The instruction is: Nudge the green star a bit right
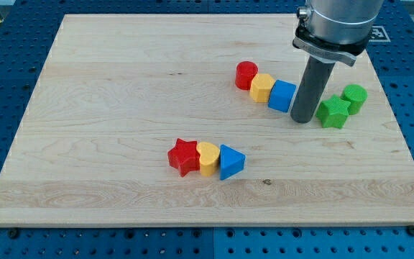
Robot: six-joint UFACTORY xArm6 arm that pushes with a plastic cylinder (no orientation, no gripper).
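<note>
The green star [333, 113] lies on the wooden board [121, 108] at the view's right. My tip [302, 119] stands on the board just left of the star, between it and a blue cube [282, 96]. Tip and star look close; I cannot tell if they touch. A green cylinder [354, 96] sits against the star's upper right.
A red cylinder [246, 74], a yellow block [263, 87] and the blue cube form a diagonal row left of the tip. A red star [184, 156], a yellow heart [207, 158] and a blue triangle [231, 162] form a row near the view's bottom centre. The board's right edge [401, 137] is near the green blocks.
</note>
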